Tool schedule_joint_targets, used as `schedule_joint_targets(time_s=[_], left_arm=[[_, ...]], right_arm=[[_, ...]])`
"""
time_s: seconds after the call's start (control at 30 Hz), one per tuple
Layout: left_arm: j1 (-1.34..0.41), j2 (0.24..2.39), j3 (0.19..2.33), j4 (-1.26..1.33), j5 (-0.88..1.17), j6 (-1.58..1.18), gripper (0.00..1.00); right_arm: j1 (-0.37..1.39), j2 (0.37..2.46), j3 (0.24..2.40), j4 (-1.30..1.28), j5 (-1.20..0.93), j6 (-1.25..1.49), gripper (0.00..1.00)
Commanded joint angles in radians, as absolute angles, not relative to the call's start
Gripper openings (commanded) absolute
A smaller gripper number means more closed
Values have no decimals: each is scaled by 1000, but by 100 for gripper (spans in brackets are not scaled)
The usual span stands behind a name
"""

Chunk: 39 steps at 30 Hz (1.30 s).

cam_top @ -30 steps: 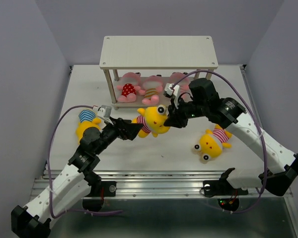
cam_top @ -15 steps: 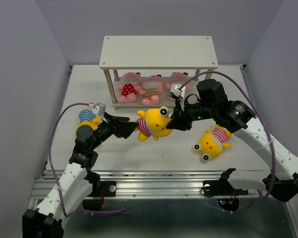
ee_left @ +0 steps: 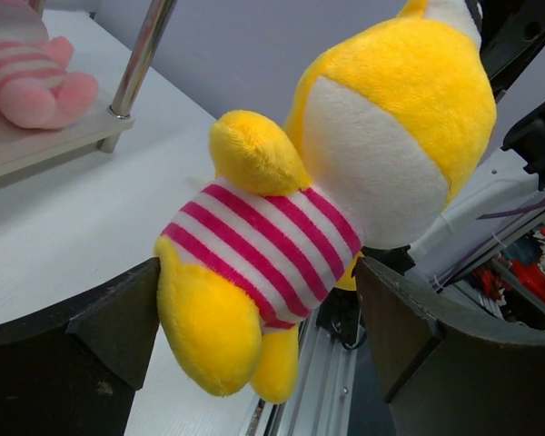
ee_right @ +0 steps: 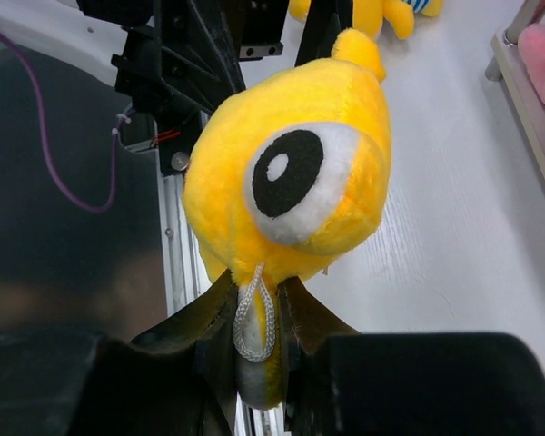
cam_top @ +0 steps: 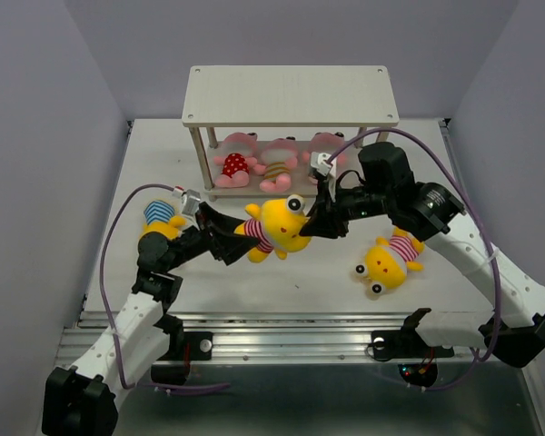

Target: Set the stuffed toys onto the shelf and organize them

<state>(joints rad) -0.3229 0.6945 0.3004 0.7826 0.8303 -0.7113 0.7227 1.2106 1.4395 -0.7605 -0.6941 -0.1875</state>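
Observation:
A yellow toy in a pink striped shirt hangs in the air in front of the shelf. My right gripper is shut on its head, pinching a yellow bulge by the cord loop. My left gripper is open, its fingers wide on both sides of the toy's legs; the left finger touches one leg. Three pink toys lie on the lower board. A yellow toy in blue stripes lies at the left, and a yellow toy in red stripes at the right.
The shelf's top board holds nothing. Its thin metal leg and lower board are just behind the held toy. The table's front rail runs below both arms. Walls close in the left and right sides.
The right gripper has carried the toy's head slightly up. The left gripper has stayed at about the same spot, by the toy's legs.

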Motion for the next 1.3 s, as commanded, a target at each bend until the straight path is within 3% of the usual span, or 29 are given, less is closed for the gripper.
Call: schedule_joint_targets(time_s=[0.0,0.1,0.13,0.2,0.23,0.3,0.33,0.43,0.67,0.83,1.0,1.1,1.27], left_arm=[[-318,710,288,917,913,-736,89],[-318,703,288,937,920,-741,67],[-318,696,287,937,917,-739,48],[-318,686,279,939,910,-739,28],[-318,674,276,937,890,-742,0],[-318,658,269,933,867,-747,0],[-316,652,262,934,844,-759,0],[-318,632,265,916,772,-773,0],[-316,618,380,717,513,-816,0],[-314,650,483,670,420,-822,0],[-314,649,629,550,296,-854,0],[-316,702,756,401,88,-888,0],[-316,853,943,287,15,-972,0]], right_arm=[[723,1227,1494,-670,-761,-201,20],[723,1247,1497,-667,-755,-199,20],[723,1256,1500,-666,-750,-196,20],[723,1264,1506,-666,-736,-198,20],[723,1266,1508,-664,-726,-196,21],[723,1269,1506,-667,-669,-192,27],[723,1275,1505,-666,-596,-186,51],[723,1279,1502,-628,-379,-123,100],[723,1220,1471,-569,83,80,100],[723,1105,1379,-522,289,153,100],[723,1002,1276,-446,422,205,100],[723,979,1243,-430,482,232,100],[723,1002,1233,-428,500,235,100]])
